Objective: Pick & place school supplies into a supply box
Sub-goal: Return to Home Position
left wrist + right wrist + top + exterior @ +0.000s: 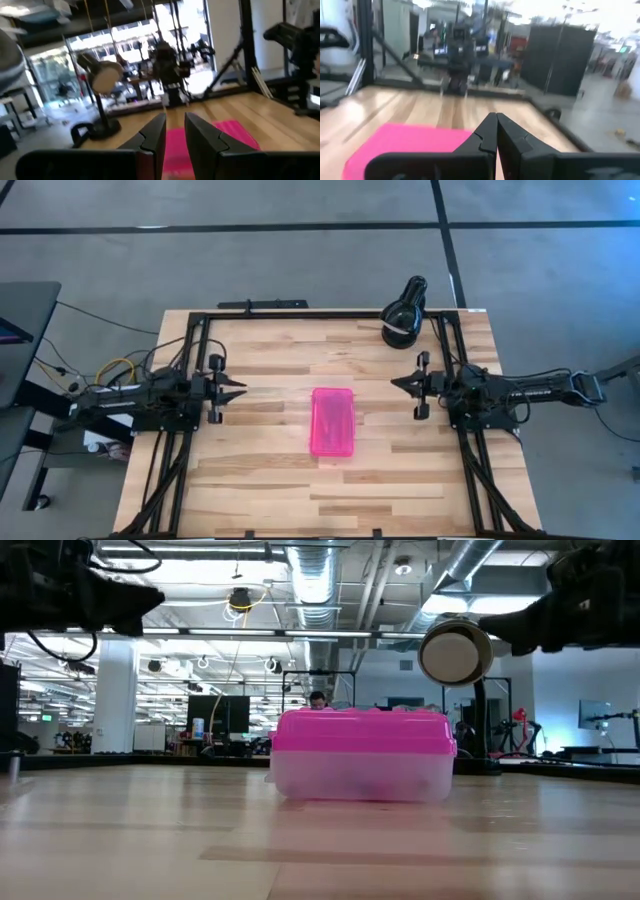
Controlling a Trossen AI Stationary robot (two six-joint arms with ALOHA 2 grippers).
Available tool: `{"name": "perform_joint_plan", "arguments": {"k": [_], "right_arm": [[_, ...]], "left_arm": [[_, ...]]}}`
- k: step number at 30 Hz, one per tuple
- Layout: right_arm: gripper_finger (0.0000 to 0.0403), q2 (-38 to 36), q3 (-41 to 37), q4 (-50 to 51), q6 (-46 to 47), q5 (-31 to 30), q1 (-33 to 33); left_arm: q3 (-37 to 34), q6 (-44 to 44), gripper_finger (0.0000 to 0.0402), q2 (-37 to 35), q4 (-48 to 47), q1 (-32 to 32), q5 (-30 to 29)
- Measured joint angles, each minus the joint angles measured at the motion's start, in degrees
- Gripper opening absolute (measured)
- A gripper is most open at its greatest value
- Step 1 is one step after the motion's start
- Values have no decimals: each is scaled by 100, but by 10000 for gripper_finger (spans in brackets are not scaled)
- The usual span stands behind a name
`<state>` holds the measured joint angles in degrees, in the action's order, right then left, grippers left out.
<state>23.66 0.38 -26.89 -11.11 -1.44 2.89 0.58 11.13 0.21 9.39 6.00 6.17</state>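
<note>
Lying closed between the left gripper (241,389), slightly apart, and the right gripper (394,383), pressed together, the box (332,422) is being kept untouched and well clear of both, as packing seems done.

Grey concrete floor (300,205), exposed ceiling ducts (310,570), white pillar (115,690), wooden table (260,480)

Your left pincer (174,116) points level across the wooden surface (260,112), and its two dark fingers (202,142) are parted by a narrow gap. Through that gap and just beside the fingers you see the pink lid of the supply box (232,132), close ahead at twelve o'clock. At ten o'clock a black stand (97,127) with a round pale head sits near the surface's edge. Farther off at twelve, the right arm (167,72) faces you, blurred.
</note>
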Motion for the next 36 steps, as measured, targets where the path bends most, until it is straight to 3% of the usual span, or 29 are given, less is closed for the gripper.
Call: {"name": "perform_joint_plan", "arguments": {"k": [5,18,23,36], "right_arm": [[0,-499,-2,799,61,-15,-90],[0,-2342,-4,2605,110,127,-411],[0,-2334,-4,2568,-30,-153,-536],[0,-2288,-4,2570,17,-159,-535]], "left_arm": [[0,-100,66,0,-530,-206,-248],[-4,10,66,0,-735,-688,-698],[-7,162,66,0,-726,-772,-749],[-9,193,66,2,-735,-776,-760]]}}
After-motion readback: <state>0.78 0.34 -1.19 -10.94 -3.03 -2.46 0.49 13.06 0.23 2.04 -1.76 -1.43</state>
